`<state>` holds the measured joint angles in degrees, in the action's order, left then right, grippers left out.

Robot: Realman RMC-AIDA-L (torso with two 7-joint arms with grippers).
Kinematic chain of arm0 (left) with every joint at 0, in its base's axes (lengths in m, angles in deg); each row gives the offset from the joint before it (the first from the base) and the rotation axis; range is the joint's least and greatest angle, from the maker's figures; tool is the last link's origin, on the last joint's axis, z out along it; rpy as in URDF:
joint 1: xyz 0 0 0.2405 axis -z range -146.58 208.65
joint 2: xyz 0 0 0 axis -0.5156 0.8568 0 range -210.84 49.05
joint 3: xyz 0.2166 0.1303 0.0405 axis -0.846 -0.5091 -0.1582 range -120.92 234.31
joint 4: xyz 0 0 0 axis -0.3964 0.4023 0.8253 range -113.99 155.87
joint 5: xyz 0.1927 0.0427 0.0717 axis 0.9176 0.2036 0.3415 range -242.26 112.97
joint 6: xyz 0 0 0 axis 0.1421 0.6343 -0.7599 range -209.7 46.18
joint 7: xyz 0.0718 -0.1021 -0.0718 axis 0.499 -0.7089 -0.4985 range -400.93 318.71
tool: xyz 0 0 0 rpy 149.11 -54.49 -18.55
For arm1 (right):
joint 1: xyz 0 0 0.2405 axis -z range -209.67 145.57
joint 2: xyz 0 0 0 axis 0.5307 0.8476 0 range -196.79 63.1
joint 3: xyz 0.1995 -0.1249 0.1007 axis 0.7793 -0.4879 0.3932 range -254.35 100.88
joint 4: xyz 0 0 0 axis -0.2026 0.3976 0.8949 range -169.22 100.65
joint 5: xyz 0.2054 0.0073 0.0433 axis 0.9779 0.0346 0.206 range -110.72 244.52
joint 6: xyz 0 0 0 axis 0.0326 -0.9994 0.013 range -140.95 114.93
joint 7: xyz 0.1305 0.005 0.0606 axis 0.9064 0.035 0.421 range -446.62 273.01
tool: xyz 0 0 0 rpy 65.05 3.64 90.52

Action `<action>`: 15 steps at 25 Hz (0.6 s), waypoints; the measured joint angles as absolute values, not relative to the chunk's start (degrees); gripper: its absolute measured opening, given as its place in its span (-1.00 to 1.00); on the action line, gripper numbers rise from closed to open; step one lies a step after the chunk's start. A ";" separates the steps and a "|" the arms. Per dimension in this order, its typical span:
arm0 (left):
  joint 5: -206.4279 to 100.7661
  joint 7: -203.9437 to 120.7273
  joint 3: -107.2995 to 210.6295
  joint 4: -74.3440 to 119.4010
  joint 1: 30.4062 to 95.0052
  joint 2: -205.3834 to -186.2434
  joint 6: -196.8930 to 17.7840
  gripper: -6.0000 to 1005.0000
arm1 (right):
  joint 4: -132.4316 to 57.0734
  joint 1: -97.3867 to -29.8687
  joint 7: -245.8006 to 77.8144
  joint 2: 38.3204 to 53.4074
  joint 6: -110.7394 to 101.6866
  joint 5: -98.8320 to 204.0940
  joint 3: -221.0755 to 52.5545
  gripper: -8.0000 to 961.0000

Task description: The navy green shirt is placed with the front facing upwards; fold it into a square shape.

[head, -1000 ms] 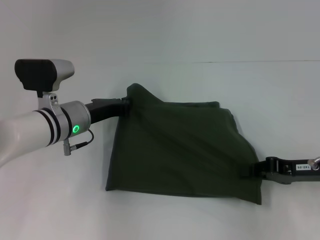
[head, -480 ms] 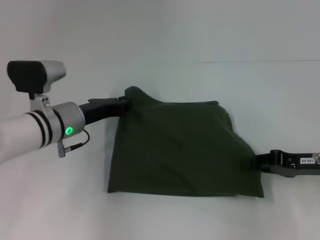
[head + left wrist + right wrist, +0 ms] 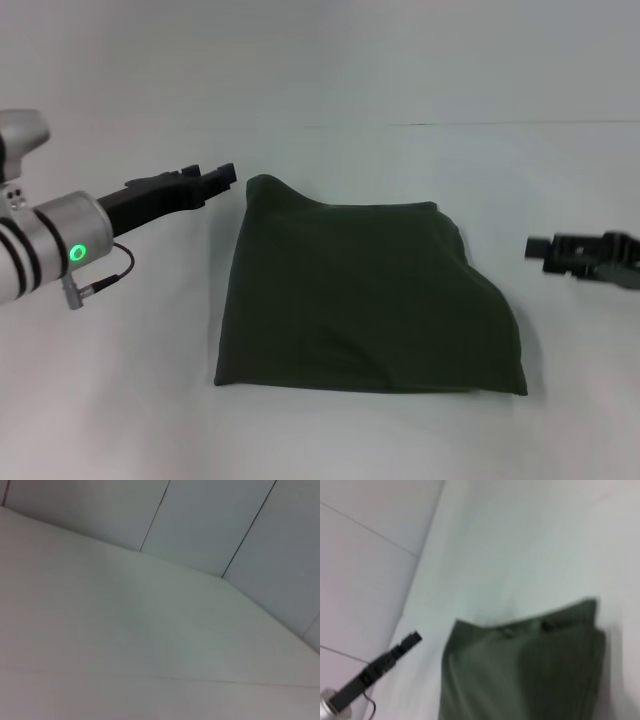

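The dark olive-green cotton shirt (image 3: 365,295) lies folded on the plain white desk (image 3: 420,60), in the middle, a bit toward the near side; it makes a blocky shape, nearly square, with a straight near edge and a straight left edge; no sleeves stick out and no lettering shows.

The left gripper (image 3: 215,178) is just beside the shirt's far left corner, off to the left and not touching; the right gripper (image 3: 545,250) is well off the right edge, apart from the cloth; the left one is nearer to the shirt; neither holds anything; their fingers are partly spread; the left wrist view shows only bare desk and wall panels.

The shirt is a little wider left to right than near to far, so its long way runs across the desk; the far left corner pokes up in a small peak, and the right edge slopes outward toward the near right corner; I think the folding is almost done, and only that peak and the slanted right side look untidy.
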<state>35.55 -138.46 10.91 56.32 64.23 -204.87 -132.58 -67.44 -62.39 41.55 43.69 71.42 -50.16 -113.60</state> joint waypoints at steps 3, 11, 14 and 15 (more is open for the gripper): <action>35.55 -138.25 13.12 57.28 62.78 -204.89 -137.38 0.09 | -68.66 -64.20 41.50 43.76 71.52 -50.03 -111.76 0.37; 35.56 -134.46 14.32 59.04 59.61 -204.91 -146.09 0.39 | -65.95 -71.96 38.36 46.48 63.67 -50.54 -117.61 0.31; 35.64 -131.73 14.58 59.09 58.83 -204.91 -147.67 0.39 | -64.71 -74.18 37.33 47.67 58.63 -50.56 -122.35 0.19; 35.74 -130.69 14.60 59.10 58.62 -204.91 -148.20 0.39 | -64.55 -74.69 37.02 48.07 57.12 -50.56 -123.79 0.15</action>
